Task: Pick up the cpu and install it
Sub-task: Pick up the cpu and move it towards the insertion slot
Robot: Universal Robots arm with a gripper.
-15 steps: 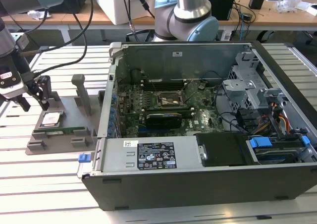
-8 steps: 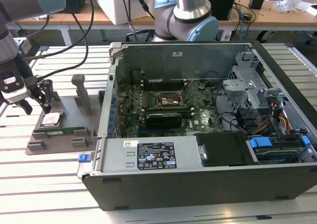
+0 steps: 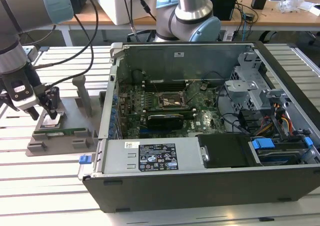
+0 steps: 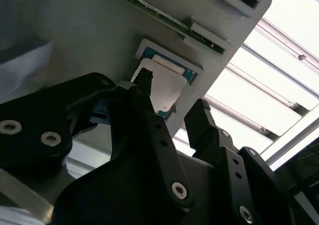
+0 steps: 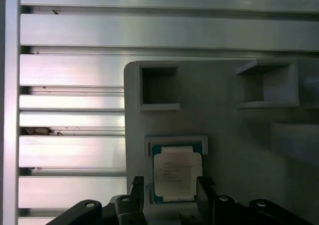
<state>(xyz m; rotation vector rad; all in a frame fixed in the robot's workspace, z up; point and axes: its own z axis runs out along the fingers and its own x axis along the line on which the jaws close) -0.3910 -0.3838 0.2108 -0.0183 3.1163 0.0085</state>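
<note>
The cpu (image 3: 51, 122), a flat square chip with a silver top and thin green edge, lies in a square recess of the grey holder block (image 3: 60, 138) at the exterior view's left. It also appears in both wrist views, as the cpu (image 4: 168, 81) and the cpu (image 5: 175, 172). My gripper (image 3: 44, 111) hangs just above it, open, with one black finger on each side of the chip. The fingertips (image 5: 138, 185) stand close to its edges without gripping it. The open socket (image 3: 172, 101) sits on the motherboard inside the case.
The open computer case (image 3: 280, 151) fills the middle and the exterior view's right, with a graphics card (image 3: 167, 119), cables and drive bays inside. A grey post (image 3: 82, 93) rises from the holder block. Slatted aluminium table (image 5: 70, 150) surrounds the block. A second arm's base (image 3: 187, 16) stands behind the case.
</note>
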